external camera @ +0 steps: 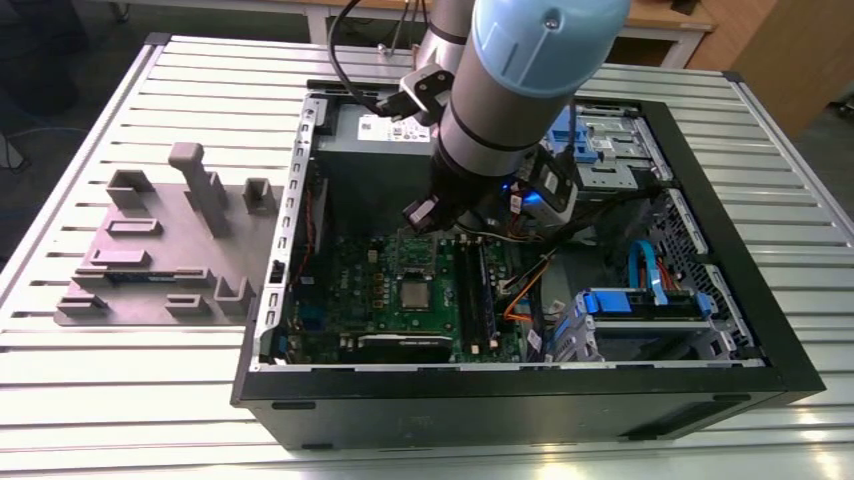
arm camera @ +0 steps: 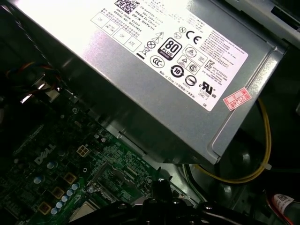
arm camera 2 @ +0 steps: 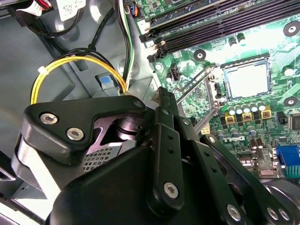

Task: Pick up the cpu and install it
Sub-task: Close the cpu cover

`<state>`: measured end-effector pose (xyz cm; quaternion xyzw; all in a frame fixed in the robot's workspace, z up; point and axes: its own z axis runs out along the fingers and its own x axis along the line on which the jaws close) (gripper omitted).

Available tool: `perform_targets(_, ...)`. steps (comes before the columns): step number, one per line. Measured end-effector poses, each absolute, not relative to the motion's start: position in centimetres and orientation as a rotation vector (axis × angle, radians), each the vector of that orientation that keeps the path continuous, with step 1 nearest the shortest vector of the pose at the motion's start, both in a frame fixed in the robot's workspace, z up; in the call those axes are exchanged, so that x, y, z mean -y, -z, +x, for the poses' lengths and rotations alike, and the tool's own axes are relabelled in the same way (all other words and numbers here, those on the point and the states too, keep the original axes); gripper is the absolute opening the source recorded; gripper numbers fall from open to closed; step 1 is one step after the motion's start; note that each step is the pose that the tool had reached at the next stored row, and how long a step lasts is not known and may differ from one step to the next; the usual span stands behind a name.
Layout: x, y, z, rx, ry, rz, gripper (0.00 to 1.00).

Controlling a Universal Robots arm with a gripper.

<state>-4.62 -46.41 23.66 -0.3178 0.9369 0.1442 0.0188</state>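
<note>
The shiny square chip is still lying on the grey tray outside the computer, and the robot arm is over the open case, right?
Not quite. The cpu already sits in its socket on the green motherboard, as the second wrist view shows, not on the grey tray. The arm is over the open case.

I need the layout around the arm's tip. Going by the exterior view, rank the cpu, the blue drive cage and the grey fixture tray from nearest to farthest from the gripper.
Measured from the gripper, above the motherboard:
1. The cpu, seated in its socket just below the gripper.
2. The blue drive cage, toward the exterior view's right, inside the case.
3. The grey fixture tray, outside the case, on the exterior view's left.
</note>
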Motion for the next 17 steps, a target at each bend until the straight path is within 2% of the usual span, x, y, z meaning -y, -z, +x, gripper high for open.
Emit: perform_targets(17,46.93,-23.79,-4.69,-2.906,-0.448,-0.996,0.11)
